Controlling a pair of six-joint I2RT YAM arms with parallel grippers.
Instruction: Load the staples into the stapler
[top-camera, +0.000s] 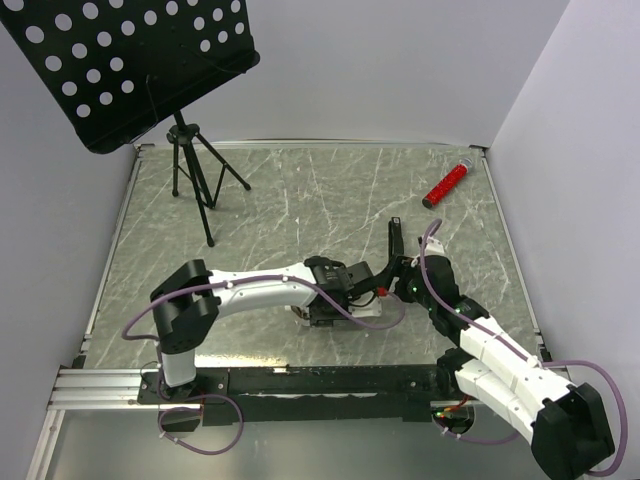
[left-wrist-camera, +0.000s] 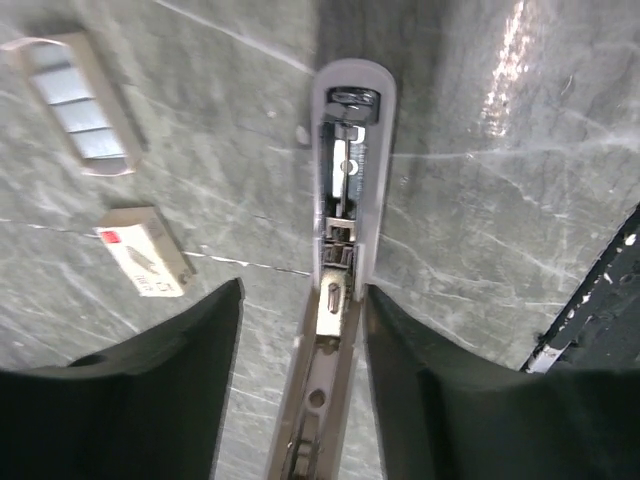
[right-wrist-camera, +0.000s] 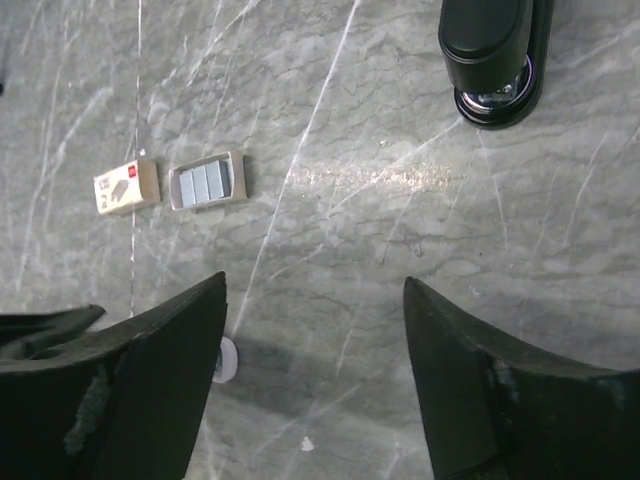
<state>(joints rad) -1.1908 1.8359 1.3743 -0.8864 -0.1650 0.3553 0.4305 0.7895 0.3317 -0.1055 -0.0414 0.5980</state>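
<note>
Two end effectors apart | left end effector (left-wrist-camera: 302, 290) straddling pale bar (left-wrist-camera: 375, 150) with metal rail (left-wrist-camera: 341, 165), not clamped | right end effector (right-wrist-camera: 315, 283) holding nothing | stapler (right-wrist-camera: 492, 55) lying right of desk (top-camera: 300, 200) centre | staples box (right-wrist-camera: 127, 186) beside tray (right-wrist-camera: 207, 180) on desk

A slim black bar-shaped stapler (right-wrist-camera: 494, 48) lies on the grey marble-patterned tabletop (right-wrist-camera: 350, 200), silvery metal glinting at its rounded end. Well apart from it sit a tiny cream cardboard staple box with red print (right-wrist-camera: 127, 186) and, just beside it, a small greyish tray (right-wrist-camera: 208, 181) holding grey staple strips.
</note>
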